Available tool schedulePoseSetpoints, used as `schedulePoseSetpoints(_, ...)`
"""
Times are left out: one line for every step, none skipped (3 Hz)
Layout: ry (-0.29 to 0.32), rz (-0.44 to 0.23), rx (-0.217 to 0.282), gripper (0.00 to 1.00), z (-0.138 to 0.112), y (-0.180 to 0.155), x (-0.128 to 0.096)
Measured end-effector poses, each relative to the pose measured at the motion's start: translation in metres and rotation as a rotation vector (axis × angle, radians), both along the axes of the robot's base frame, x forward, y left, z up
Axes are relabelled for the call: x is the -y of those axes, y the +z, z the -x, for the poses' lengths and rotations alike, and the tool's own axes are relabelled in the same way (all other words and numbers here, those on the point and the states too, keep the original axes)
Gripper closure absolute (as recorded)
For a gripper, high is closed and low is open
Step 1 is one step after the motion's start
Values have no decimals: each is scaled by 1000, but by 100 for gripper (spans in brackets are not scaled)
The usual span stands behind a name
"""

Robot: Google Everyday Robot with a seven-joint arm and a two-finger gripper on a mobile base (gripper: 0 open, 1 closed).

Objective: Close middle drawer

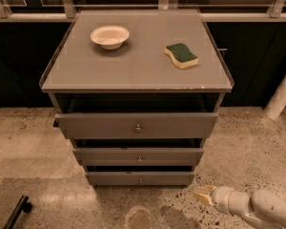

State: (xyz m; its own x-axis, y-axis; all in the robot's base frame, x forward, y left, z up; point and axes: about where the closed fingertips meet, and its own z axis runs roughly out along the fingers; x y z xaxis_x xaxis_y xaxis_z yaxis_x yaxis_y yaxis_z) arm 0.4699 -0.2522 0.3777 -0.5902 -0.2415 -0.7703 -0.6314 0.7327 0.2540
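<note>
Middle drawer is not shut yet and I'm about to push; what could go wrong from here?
The hand hangs low, right of the bottom drawer, so a straight push may miss the middle drawer or hit the lower one. The top drawer juts out above it; rising could knock its front. A push at the right end may skew the drawer.

Single camera, high front, looking down at drawer cabinet (143, 68); hand (203, 195) lower right

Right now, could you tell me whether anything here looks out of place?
All three drawers stand ajar, with dark gaps above the top drawer, middle drawer and bottom drawer. The pincer hangs low at the right, touching none. The bowl and sponge on top look fine.
</note>
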Motion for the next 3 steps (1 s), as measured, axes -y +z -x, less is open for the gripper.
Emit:
schedulePoseSetpoints(0, 0, 0, 58, 0, 0, 0)
schedulePoseSetpoints(0, 0, 0, 35, 0, 0, 0)
schedulePoseSetpoints(0, 0, 0, 11, 0, 0, 0)
